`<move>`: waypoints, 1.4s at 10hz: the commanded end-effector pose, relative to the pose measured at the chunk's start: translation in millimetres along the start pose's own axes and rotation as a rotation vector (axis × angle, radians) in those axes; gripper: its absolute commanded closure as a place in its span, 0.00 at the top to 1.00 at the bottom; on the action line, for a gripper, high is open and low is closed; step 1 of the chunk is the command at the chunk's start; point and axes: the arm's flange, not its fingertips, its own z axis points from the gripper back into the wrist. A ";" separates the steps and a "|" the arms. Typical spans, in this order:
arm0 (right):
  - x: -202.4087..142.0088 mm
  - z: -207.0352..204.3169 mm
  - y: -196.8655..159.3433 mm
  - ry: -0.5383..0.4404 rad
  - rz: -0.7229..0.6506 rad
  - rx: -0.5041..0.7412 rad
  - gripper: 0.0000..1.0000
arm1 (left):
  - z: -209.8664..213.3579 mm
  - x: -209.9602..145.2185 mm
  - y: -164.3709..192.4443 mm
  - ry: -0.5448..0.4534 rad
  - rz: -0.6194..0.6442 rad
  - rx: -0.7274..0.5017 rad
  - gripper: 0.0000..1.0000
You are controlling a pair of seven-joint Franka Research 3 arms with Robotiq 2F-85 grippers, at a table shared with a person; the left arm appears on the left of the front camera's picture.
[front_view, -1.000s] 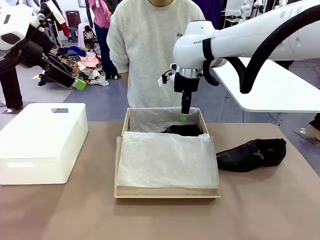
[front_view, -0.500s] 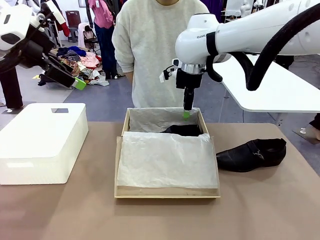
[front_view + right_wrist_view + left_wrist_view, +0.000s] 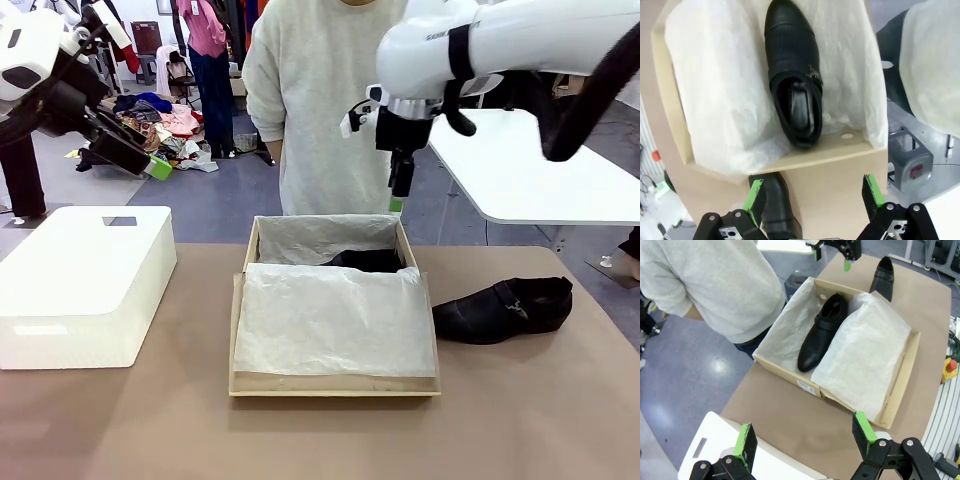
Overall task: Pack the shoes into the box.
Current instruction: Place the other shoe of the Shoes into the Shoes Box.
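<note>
The tan cardboard box (image 3: 335,385) sits mid-table, lined with white tissue paper (image 3: 330,315). One black glossy shoe (image 3: 370,260) lies inside it along the far side; it also shows in the wrist views (image 3: 820,332) (image 3: 792,95). A second black shoe (image 3: 505,308) rests on the table to the right of the box (image 3: 777,205). My right gripper (image 3: 399,198) hangs open and empty above the box's far right corner, its green pads spread wide (image 3: 812,200). At the upper left my left gripper (image 3: 145,160) is raised, open and empty (image 3: 805,437).
A white rounded plastic box (image 3: 85,280) stands on the table's left. A person in a light sweater (image 3: 330,100) stands right behind the cardboard box. A white side table (image 3: 540,170) is at the back right. Bare tabletop lies in front of the box.
My right gripper has risen up and to the right, out of the box, its jaws spreading a little wider. The shoe stays in the box. The person shifted slightly right. The left arm is still.
</note>
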 end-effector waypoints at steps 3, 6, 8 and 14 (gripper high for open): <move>-77.6 16.1 26.6 0.061 0.139 -0.057 1.00 | 0.6 0.4 0.3 -0.003 -0.002 -0.009 1.00; -128.8 10.4 36.0 0.085 0.120 -0.089 1.00 | 0.6 0.4 0.3 -0.003 -0.002 -0.009 1.00; -147.9 -1.7 37.4 0.076 0.091 -0.081 1.00 | 0.6 0.4 0.3 -0.003 -0.002 -0.009 1.00; -154.6 -11.8 31.9 0.078 0.054 -0.059 1.00 | 0.6 0.4 0.3 -0.003 -0.002 -0.009 1.00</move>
